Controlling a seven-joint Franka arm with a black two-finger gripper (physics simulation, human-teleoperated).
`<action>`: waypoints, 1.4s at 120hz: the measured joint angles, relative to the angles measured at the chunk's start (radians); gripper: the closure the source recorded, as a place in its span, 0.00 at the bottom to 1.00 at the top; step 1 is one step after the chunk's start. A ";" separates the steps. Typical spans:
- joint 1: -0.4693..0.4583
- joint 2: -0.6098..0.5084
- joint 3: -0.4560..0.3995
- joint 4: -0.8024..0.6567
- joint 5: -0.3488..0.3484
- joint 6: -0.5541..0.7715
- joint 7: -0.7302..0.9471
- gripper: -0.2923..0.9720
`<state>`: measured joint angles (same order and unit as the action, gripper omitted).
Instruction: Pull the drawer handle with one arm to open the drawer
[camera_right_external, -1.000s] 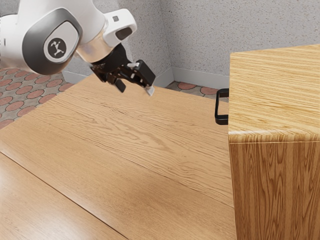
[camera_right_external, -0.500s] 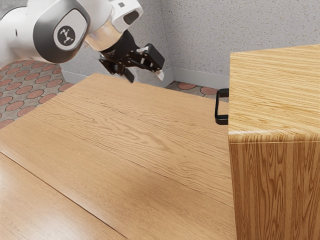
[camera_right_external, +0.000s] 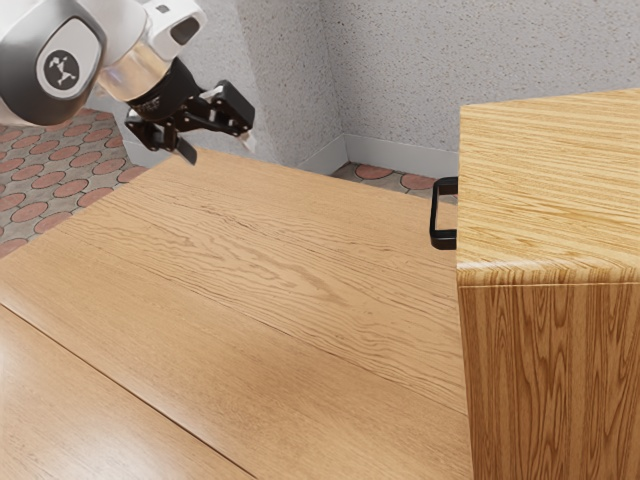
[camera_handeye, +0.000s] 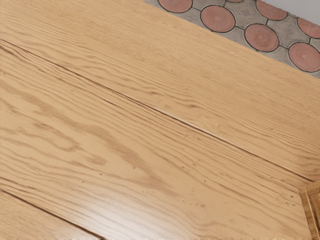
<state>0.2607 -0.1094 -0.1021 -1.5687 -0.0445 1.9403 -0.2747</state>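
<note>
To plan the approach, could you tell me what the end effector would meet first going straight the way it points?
Probably the table: the end effector tilts downward, and the wrist view looks onto wood planks; the handle seems off that line.

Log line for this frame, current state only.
phase: pre-grasp | gripper: open, empty, above table | drawer handle: untouched, far toward exterior view's right
</note>
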 joint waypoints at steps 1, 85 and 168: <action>0.000 0.000 0.001 0.000 0.000 0.000 -0.001 0.25; -0.033 0.021 -0.118 0.037 0.003 0.001 -0.027 0.25; -0.035 0.050 -0.140 0.106 0.002 0.002 -0.036 0.27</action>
<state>0.2257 -0.0597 -0.2417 -1.4631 -0.0428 1.9419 -0.3103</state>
